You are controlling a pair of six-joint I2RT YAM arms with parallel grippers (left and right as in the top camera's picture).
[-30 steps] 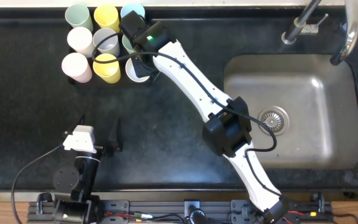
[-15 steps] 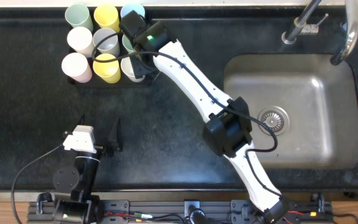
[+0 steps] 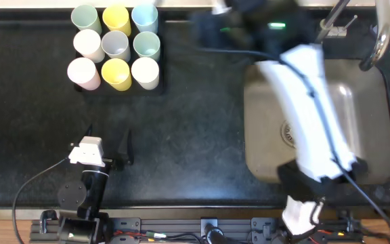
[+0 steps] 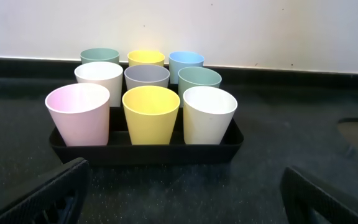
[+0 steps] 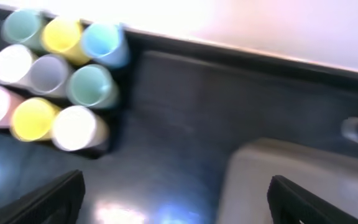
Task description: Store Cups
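You have nine cups (image 3: pixel 116 46) standing three by three in the black tray (image 3: pixel 162 76) at the counter's (image 3: pixel 195 135) back left. Your right arm (image 3: pixel 310 102) extends over the sink (image 3: pixel 364 88). Your left gripper (image 3: pixel 107 144) sits near its base, jaws apart.

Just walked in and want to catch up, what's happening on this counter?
Nine cups stand upright in a black tray at the back of the counter, three rows of three. The left end effector sits open and empty, facing the tray. The right arm reaches up across the sink, its end effector open and empty too.
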